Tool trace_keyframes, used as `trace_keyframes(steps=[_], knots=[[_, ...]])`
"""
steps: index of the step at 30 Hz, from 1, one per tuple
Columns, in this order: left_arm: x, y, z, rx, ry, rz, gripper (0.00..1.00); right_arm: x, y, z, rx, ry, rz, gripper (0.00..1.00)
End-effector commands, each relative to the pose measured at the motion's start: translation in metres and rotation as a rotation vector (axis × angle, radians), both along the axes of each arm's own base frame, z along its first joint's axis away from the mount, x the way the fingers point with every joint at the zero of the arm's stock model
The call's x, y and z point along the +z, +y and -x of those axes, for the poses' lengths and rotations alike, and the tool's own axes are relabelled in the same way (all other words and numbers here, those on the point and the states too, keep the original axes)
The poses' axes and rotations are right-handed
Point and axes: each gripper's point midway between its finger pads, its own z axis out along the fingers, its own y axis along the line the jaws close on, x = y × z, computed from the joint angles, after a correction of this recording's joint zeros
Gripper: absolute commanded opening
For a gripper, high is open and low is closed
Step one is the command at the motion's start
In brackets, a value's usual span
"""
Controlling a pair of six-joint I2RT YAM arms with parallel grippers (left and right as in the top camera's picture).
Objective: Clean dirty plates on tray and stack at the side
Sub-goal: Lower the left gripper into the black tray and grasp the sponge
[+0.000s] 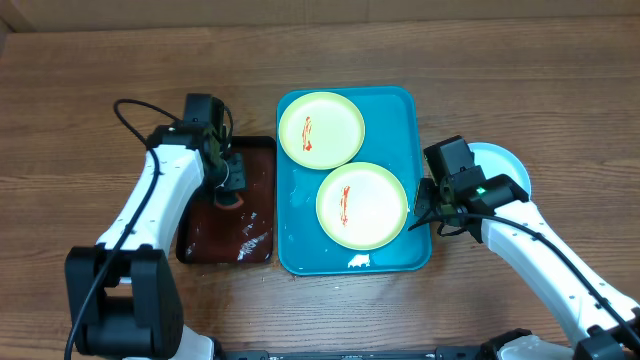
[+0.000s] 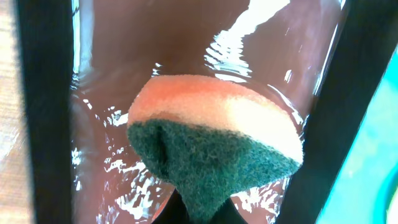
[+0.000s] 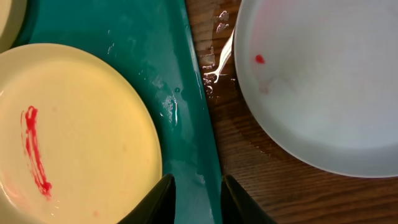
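The turquoise tray holds two yellow-green rimmed plates, a far one and a near one, each with a red sauce smear. The light-blue rimmed plate lies on the table right of the tray, partly under my right arm. In the right wrist view it carries a small red spot. My right gripper is part open at the tray's right rim, next to the near plate. My left gripper is shut on a sponge, orange with a green scouring side.
A dark red-brown tray with a black rim lies left of the turquoise tray. It holds water, and the sponge is held above it. Water drops lie on the wood between the turquoise tray and the blue plate.
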Motion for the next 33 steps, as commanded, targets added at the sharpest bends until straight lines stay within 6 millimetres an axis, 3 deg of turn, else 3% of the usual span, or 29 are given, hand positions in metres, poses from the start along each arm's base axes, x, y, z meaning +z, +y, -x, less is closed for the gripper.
trace_keyframes(steps=[1,7,8,11,14,21,28,29,30,33], knots=[[-0.035,-0.012,0.005,-0.061,0.056,0.018,0.04,0.004,0.004,-0.005,0.008,-0.006,-0.022,0.26],[-0.074,-0.023,0.021,-0.088,0.186,0.032,0.18,0.004,0.006,-0.004,0.012,-0.001,-0.032,0.26],[-0.074,-0.023,0.024,-0.088,0.199,0.031,0.21,0.004,0.005,-0.004,0.012,0.0,-0.031,0.26],[-0.068,-0.021,0.028,-0.084,0.217,0.028,0.43,0.003,0.005,-0.003,0.012,0.002,-0.031,0.26],[-0.055,-0.019,0.026,-0.081,0.222,0.019,0.54,0.003,0.005,-0.003,0.011,0.001,-0.03,0.26],[-0.042,-0.014,0.011,-0.079,0.184,-0.016,0.47,0.003,0.005,-0.003,0.011,0.002,-0.03,0.26],[-0.063,-0.01,0.021,-0.068,0.185,-0.04,0.36,0.004,0.006,-0.004,0.011,-0.002,-0.031,0.27],[-0.067,-0.01,0.025,-0.057,0.192,-0.039,0.27,0.004,0.006,-0.004,0.011,-0.002,-0.032,0.27],[-0.07,-0.009,0.03,-0.041,0.206,-0.04,0.09,0.004,0.006,-0.005,0.011,-0.004,-0.032,0.27],[-0.071,-0.008,0.034,-0.035,0.22,-0.04,0.04,0.002,0.005,-0.007,0.006,-0.008,-0.025,0.27]])
